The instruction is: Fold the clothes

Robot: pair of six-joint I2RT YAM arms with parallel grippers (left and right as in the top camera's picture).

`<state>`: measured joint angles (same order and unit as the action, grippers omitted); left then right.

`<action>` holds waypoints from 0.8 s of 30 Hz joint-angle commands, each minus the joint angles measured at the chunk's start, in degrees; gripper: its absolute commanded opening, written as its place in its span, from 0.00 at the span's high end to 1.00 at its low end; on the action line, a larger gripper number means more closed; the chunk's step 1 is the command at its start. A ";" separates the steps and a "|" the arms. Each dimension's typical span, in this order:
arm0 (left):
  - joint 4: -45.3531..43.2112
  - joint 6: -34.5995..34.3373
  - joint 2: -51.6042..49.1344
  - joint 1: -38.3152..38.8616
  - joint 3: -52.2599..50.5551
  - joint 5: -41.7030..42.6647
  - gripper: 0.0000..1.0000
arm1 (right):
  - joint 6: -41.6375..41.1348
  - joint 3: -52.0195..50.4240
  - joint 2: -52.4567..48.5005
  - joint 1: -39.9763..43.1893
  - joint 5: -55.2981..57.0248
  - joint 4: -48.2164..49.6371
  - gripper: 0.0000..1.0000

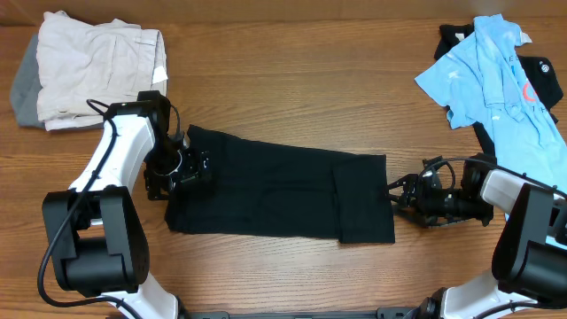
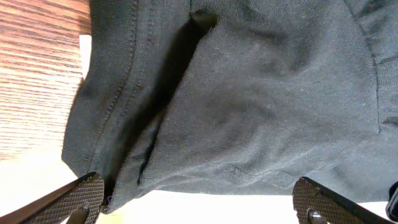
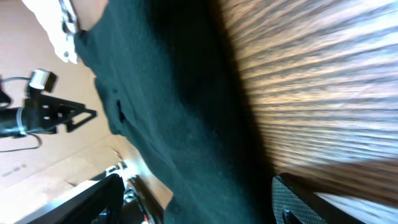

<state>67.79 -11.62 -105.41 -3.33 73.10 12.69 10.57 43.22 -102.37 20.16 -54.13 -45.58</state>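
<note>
The black shirt (image 1: 283, 195) lies flat on the table as a long folded band, with a narrower flap folded over its right end. My left gripper (image 1: 200, 168) sits over the band's left end, open wide. In the left wrist view its fingers (image 2: 81, 196) stand far apart, and the shirt's hem (image 2: 249, 124) lies just ahead of them. My right gripper (image 1: 396, 197) is at the band's right edge, open. In the right wrist view the black fabric (image 3: 180, 124) runs through the gap between its fingers (image 3: 298, 199). The light blue polo (image 1: 496, 71) lies crumpled at the back right.
A folded stack of beige garments (image 1: 93, 66) rests at the back left on something grey. Another dark garment (image 1: 542, 84) lies under the polo. Bare wooden table (image 1: 292, 80) stretches behind the shirt.
</note>
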 commanded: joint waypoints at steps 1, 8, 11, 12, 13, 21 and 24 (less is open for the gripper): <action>-0.35 -0.20 1.79 0.42 -0.33 2.73 0.00 | -0.31 -2.58 0.61 -0.28 -1.36 1.42 0.22; -0.59 -0.17 1.79 0.42 -0.33 3.45 0.00 | -1.09 -3.26 0.61 -0.28 -2.60 2.43 0.73; -0.63 -0.20 1.79 0.42 -0.33 3.45 0.00 | -2.03 -3.26 0.61 -0.28 -2.56 3.21 0.92; -0.63 -0.17 1.79 0.42 -0.33 3.45 0.00 | -2.05 -3.26 0.61 -0.28 -2.56 3.34 0.96; -0.61 -0.17 1.79 0.42 -0.33 3.45 0.00 | -2.10 -3.26 0.61 -0.28 -2.56 3.39 0.96; -0.59 -0.17 1.79 0.42 -0.33 3.48 0.00 | -7.28 -1.25 0.81 0.24 -0.22 4.87 0.96; -0.55 -0.17 1.79 0.42 -0.33 3.45 0.00 | -11.52 1.29 2.03 1.03 4.33 4.09 0.96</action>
<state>67.26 -11.62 -105.41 -3.33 73.08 15.05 3.73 41.30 -102.32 20.32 -53.47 -41.63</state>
